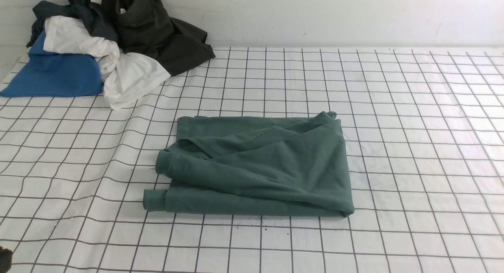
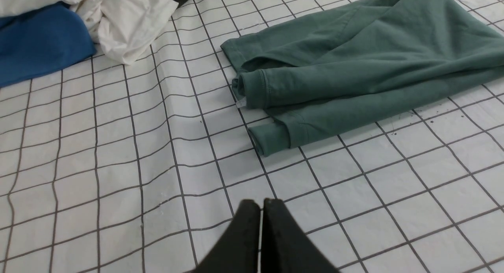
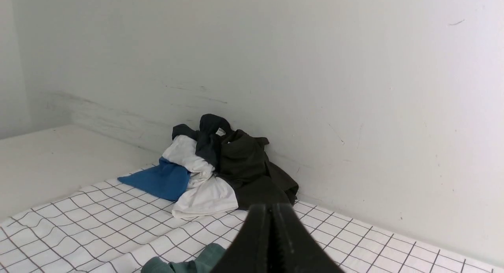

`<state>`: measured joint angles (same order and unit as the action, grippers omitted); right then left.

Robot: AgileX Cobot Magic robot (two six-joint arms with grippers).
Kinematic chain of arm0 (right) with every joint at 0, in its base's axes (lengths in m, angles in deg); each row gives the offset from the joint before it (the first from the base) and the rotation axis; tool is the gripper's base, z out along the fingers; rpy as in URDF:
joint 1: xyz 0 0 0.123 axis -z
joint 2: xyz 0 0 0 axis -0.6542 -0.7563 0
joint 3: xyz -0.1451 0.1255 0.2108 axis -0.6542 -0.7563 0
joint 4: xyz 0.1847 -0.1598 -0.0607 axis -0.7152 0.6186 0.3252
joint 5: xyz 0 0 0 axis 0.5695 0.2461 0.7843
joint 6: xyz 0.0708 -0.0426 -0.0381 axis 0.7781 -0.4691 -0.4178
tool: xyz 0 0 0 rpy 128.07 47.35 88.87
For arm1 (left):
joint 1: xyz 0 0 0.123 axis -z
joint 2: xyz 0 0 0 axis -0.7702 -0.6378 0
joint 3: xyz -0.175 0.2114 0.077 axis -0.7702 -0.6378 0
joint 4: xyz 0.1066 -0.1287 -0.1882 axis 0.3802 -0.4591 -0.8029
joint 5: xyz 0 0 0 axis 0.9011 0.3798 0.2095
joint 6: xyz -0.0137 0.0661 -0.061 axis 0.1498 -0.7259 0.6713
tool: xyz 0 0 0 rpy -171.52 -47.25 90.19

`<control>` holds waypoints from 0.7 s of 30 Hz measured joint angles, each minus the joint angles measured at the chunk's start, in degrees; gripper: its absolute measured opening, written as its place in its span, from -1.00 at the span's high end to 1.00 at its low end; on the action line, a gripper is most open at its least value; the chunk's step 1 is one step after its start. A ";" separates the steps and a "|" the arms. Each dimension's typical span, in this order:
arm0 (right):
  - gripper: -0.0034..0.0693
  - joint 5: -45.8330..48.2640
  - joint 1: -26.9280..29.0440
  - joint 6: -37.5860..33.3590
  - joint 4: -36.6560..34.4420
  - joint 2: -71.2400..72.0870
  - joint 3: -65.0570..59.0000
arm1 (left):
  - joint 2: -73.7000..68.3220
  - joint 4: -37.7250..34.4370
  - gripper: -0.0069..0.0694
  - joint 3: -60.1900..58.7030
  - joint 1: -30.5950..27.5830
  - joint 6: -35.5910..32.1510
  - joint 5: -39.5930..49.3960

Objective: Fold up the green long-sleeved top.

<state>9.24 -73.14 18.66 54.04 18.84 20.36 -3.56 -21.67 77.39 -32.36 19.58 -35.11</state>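
One green long-sleeved top (image 1: 256, 166) lies near the middle of a white cloth with a dark grid (image 1: 413, 147), already folded into a rough rectangle; two ribbed cuffs poke out at the robot's left edge of the bundle, one above the other, and loose creases run across the upper layer; neither arm touches it; the left gripper (image 2: 260, 210) shows in its wrist view with fingers pressed together, holding nothing, over bare cloth near the cuffs but apart from them; the right gripper (image 3: 271, 214) also has its fingers together and empty, raised and facing the far wall, with a corner of the top just visible below it; a heap of other clothes (image 1: 106, 40), blue, white and dark, sits at the far left against the wall, well apart from the top; the folding looks essentially finished and the arms appear drawn back; any further move would likely be tidying: tucking the protruding cuffs in or smoothing the top layer, which would need the fingers opened first
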 joint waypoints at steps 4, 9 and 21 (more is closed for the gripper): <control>0.95 0.53 0.00 0.00 0.00 0.00 0.00 | 0.00 0.00 0.84 0.00 0.00 0.00 0.00; 0.95 1.00 0.00 0.00 0.15 0.00 0.00 | 0.00 0.00 0.84 0.00 0.00 0.00 0.00; 0.95 -1.67 7.87 0.18 1.69 8.43 -10.54 | 0.00 0.02 0.84 0.00 0.00 0.00 0.00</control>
<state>7.56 -65.27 18.84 55.73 27.27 9.81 -3.56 -21.65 77.39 -32.36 19.58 -35.11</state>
